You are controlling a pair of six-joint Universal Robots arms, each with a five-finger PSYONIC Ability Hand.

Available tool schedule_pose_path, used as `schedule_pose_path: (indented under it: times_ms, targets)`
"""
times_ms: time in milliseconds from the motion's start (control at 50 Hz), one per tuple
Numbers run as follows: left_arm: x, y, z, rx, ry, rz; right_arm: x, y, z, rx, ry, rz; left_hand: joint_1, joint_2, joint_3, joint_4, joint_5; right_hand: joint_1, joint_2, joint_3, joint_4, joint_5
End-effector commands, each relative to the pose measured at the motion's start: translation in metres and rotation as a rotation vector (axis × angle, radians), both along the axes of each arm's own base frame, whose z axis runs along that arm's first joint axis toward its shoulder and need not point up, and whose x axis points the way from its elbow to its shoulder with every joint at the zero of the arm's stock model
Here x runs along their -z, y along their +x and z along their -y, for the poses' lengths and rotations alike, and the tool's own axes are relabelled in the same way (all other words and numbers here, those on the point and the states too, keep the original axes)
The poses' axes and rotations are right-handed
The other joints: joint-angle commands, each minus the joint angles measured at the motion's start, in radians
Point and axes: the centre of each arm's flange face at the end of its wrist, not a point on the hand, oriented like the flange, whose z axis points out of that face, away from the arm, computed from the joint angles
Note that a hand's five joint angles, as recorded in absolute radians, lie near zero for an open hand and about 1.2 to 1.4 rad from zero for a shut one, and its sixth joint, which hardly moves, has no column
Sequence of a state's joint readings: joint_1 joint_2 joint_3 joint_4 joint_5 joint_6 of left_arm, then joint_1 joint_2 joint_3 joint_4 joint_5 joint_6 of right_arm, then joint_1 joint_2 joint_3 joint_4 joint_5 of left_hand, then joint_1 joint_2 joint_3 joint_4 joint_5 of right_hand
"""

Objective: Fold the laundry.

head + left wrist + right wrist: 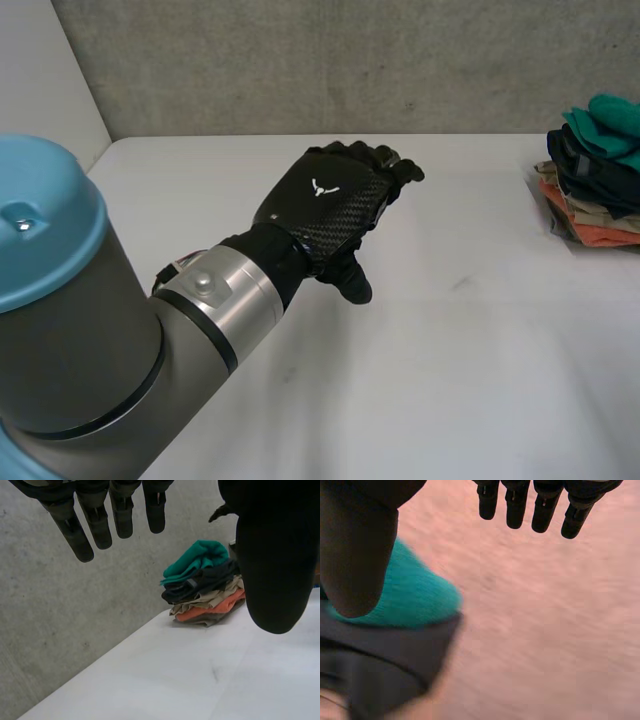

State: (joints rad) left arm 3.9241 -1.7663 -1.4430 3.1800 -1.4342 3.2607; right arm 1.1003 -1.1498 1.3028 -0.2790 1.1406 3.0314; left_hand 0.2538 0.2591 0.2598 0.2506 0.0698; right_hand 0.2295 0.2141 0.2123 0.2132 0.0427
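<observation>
A stack of folded laundry (595,185) sits at the table's far right edge, with a teal piece (612,125) on top, dark ones below it, and beige and orange ones at the bottom. My left hand (330,205) hovers over the middle of the table, open and empty, well left of the stack. In the left wrist view the stack (207,587) lies beyond the straight fingers (95,522) and thumb (275,555). My right hand (355,550) is open and holds nothing, just above the teal piece (415,602) and a dark piece (385,660).
The white table (450,350) spreads bare in front of and to the right of my left hand. A grey concrete wall (300,60) stands close behind the table's far edge. The left arm (120,340) covers the near left corner.
</observation>
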Motion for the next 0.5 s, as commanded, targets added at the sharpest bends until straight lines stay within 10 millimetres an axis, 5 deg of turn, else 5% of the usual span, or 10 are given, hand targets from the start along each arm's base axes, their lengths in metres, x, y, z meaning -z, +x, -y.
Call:
schedule_pose_path:
  times_ms: [20, 100, 180, 360, 420, 500]
  targets:
    - [-0.024, 0.007, -0.006, -0.008, -0.044, -0.052, -0.057, 0.020, -0.020, 0.244, -0.078, -0.264, -0.028, -0.034, -0.035, -0.025, -0.019, -0.055, -0.040, -0.038, -0.039, -0.043]
    - [-0.041, 0.015, -0.006, -0.030, -0.083, -0.093, -0.088, 0.103, -0.047, 0.046, -0.227, -0.202, -0.040, -0.046, -0.046, -0.037, -0.031, -0.055, -0.040, -0.038, -0.039, -0.043]
    - [-0.047, 0.030, 0.008, -0.125, -0.108, -0.115, -0.089, 0.157, -0.081, -0.137, -0.282, -0.128, -0.049, -0.054, -0.055, -0.046, -0.040, -0.055, -0.040, -0.038, -0.039, -0.043]
    - [-0.020, 0.093, 0.075, -0.516, -0.086, -0.079, -0.026, 0.247, -0.144, -0.455, -0.110, -0.030, -0.052, -0.057, -0.058, -0.049, -0.043, -0.055, -0.040, -0.038, -0.039, -0.043]
    - [-0.012, 0.097, 0.078, -0.533, -0.066, -0.059, -0.002, 0.267, -0.155, -0.499, -0.038, -0.030, -0.055, -0.060, -0.061, -0.052, -0.045, -0.055, -0.040, -0.038, -0.039, -0.043]
    - [-0.005, 0.097, 0.079, -0.534, -0.052, -0.044, 0.007, 0.269, -0.153, -0.445, -0.011, -0.025, -0.058, -0.063, -0.064, -0.055, -0.048, -0.055, -0.040, -0.038, -0.039, -0.043]
